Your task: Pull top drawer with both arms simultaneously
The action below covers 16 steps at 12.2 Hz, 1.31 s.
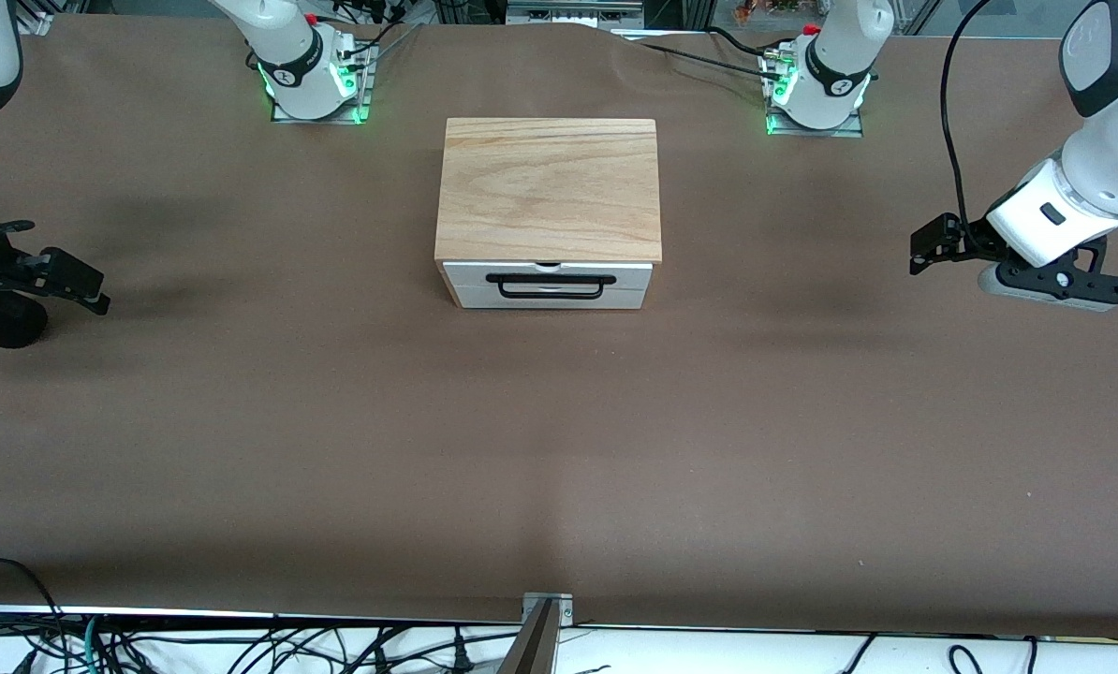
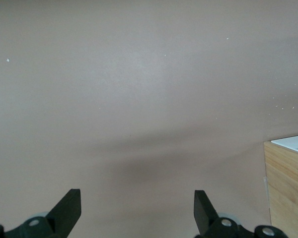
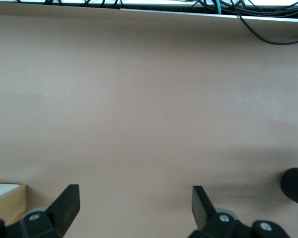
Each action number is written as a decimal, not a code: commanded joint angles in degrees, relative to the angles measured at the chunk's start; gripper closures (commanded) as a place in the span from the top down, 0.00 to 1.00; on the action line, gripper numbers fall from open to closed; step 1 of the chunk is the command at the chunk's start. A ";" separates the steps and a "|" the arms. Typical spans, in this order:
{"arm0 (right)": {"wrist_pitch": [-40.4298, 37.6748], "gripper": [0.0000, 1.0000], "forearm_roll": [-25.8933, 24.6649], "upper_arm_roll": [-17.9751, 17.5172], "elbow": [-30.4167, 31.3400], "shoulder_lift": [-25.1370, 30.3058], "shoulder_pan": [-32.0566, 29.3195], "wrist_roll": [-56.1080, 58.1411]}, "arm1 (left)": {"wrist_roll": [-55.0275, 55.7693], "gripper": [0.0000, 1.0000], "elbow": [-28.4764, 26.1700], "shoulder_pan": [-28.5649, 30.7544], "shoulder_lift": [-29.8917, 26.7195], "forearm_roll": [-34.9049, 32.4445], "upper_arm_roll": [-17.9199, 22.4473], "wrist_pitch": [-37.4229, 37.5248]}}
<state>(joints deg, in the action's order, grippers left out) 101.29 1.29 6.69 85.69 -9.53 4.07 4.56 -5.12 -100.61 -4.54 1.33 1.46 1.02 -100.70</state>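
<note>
The cabinet's flat light-wood top (image 1: 548, 187) sits mid-table. Under it the top drawer (image 1: 634, 272) shows its white front, thin black bar handle (image 1: 550, 278) and small notch; it looks pushed in. My left gripper (image 1: 926, 247) hovers over bare table toward the left arm's end, well apart from the cabinet. In the left wrist view it (image 2: 137, 201) is open and empty. My right gripper (image 1: 89, 288) hovers over bare table toward the right arm's end. In the right wrist view it (image 3: 135, 198) is open and empty.
Brown table cover (image 1: 559, 449) all round the cabinet. A corner of the cabinet shows in the left wrist view (image 2: 288, 193) and in the right wrist view (image 3: 5, 203). Arm bases (image 1: 316, 80) (image 1: 816, 89) stand farther from the camera than the cabinet. Cables (image 3: 248, 12) hang at the table's near edge.
</note>
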 commanded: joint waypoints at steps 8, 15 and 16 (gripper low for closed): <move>-1.44 1.00 -0.86 -1.15 -0.17 0.74 -0.99 -0.87 | 0.72 1.00 -0.20 0.41 -0.45 -1.11 -0.49 1.74; -1.44 1.00 -0.86 -1.15 -0.17 0.74 -1.08 -0.78 | 0.55 1.00 0.67 0.76 -0.27 1.34 0.03 2.09; -1.44 1.00 -0.86 -1.15 -0.17 0.74 -1.08 -0.78 | 0.55 1.00 0.77 1.37 -0.01 1.35 -0.05 2.09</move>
<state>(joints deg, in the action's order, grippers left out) 100.82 1.29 6.60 85.68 -9.53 3.88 4.54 -4.81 -100.58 -4.36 1.32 1.72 1.19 -99.23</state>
